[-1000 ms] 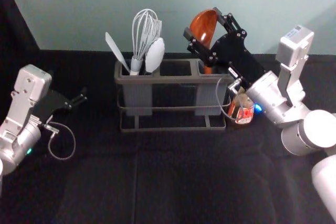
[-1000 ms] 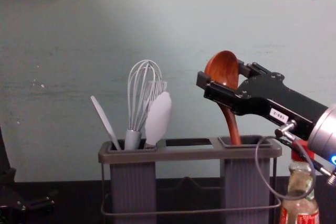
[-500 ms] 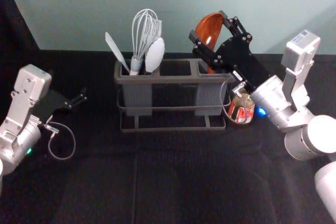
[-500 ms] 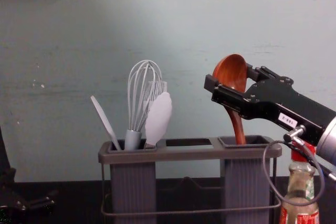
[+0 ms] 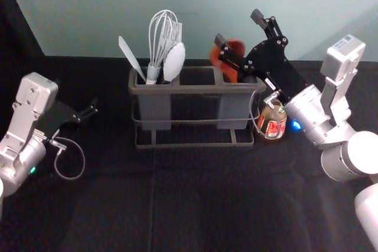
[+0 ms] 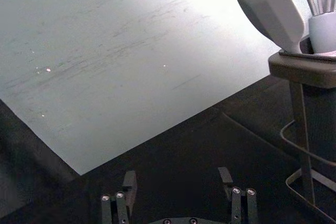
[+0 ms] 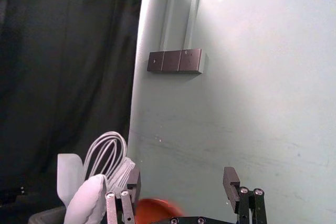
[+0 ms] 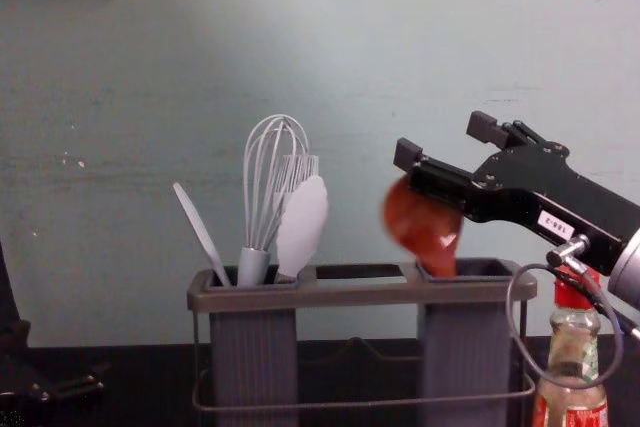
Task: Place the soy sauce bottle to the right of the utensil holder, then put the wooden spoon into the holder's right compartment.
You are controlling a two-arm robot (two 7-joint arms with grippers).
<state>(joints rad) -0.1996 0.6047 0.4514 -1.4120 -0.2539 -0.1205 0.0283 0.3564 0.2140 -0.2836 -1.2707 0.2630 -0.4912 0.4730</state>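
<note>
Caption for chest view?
Right gripper open, wooden spoon in right compartment of utensil holder, soy sauce bottle to its right.

bottle (image 8: 570, 347) stands right of holder (image 8: 360, 293), spoon (image 8: 424, 223) in right compartment (image 8: 468, 352).

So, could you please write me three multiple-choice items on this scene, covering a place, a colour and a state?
1. Where does the clear glass soy sauce bottle stand?
A) left of the grey utensil holder
B) right of it
C) inside it

2. What colour is the bottle's cap?
A) red
B) green
C) white

3. How is the black right gripper, up over the holder's right compartment, with respect to the reddish-brown wooden spoon?
A) closed on its bowl
B) closed on its handle
C) open, not gripping it

1: B, the head view has the bottle beside the holder's right end.
2: A, the chest view shows a red cap atop the glass neck.
3: C, the fingertips stand wide apart with nothing clamped.
</note>
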